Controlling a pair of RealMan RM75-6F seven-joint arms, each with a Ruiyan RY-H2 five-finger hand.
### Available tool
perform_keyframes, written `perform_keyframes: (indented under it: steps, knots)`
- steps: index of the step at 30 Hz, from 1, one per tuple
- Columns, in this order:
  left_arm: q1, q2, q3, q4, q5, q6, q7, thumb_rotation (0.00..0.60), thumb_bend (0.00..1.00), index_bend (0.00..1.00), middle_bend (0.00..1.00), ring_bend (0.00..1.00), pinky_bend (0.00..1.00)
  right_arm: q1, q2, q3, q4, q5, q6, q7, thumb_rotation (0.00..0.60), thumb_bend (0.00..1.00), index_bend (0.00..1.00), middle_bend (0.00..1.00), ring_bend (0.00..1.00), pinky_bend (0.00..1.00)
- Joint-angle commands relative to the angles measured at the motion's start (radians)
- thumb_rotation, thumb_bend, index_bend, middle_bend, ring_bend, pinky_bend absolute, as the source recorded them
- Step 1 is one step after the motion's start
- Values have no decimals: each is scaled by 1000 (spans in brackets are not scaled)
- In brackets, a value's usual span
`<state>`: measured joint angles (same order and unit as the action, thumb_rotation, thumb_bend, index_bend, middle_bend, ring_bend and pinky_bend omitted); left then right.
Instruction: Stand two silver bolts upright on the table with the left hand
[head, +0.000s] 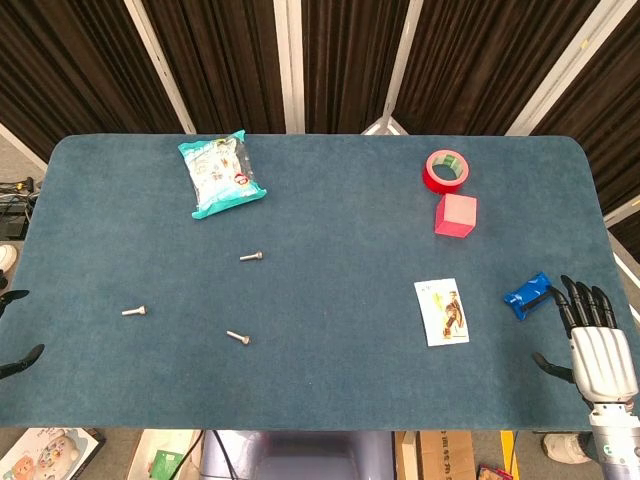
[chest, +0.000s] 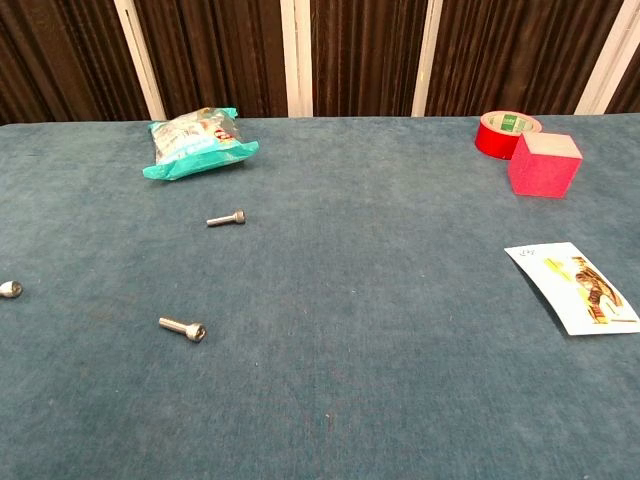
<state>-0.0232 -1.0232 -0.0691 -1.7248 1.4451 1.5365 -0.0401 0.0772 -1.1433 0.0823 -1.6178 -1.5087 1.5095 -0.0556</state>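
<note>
The right hand (head: 598, 345) shows only in the head view, at the lower right edge of the picture. Its back is a pale silver-grey shell, moulded with raised lengthwise ridges that run toward the fingers. The fingers (head: 580, 298) are black and slim, built of short segments, and a black thumb (head: 549, 366) juts from the shell's side. Below the shell sits a lighter grey, rounded wrist section. Of the left hand (head: 14, 330) only two dark, tapered black fingertips show at the left edge of the head view; its shell is out of frame.
</note>
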Motion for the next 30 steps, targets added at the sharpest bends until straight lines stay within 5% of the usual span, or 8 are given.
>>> perform_keyframes:
  steps: [1, 30]
  knots:
    - [0, -1, 0, 1, -1, 0, 2, 600, 306, 241, 0, 0, 0, 1, -2, 0, 2, 2, -4, 0, 600, 5, 136, 43, 15, 0]
    - [-17, -22, 2, 16, -12, -32, 33, 600, 306, 244, 0, 0, 0, -9, 24, 3, -32, 23, -1, 7, 600, 6, 134, 40, 15, 0]
